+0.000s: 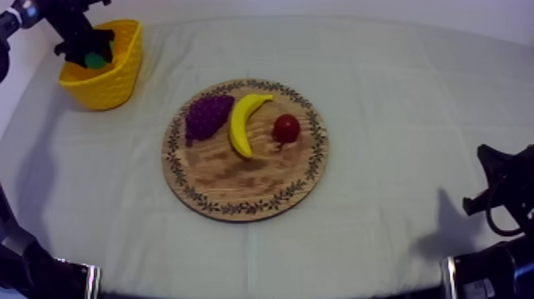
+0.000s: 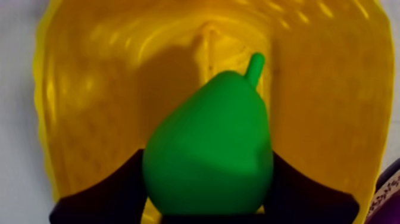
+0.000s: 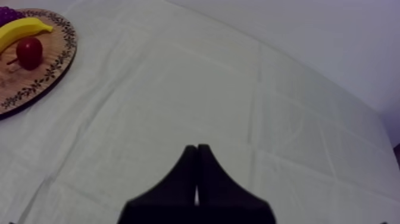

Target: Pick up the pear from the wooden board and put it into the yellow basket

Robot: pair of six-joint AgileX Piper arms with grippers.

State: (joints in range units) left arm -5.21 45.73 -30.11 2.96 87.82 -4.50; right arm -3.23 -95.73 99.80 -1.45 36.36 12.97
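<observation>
Currently: pear (image 2: 208,149), judged light, stiff, likely slippery; left gripper (image 2: 207,182) opening round wide belly, over yellow basket (image 1: 119,79), far left. Right gripper (image 3: 196,179) clenched empty, near right.

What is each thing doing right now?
pear: being released by the left gripper into the yellow basket.
left gripper: opening round the pear.
right gripper: shut, empty, above the cloth.
yellow basket: upright.
wooden board: flat, carrying three fruits.
bunch of grapes: lying on the board.
banana: lying on the board.
small red fruit: lying on the board.
</observation>
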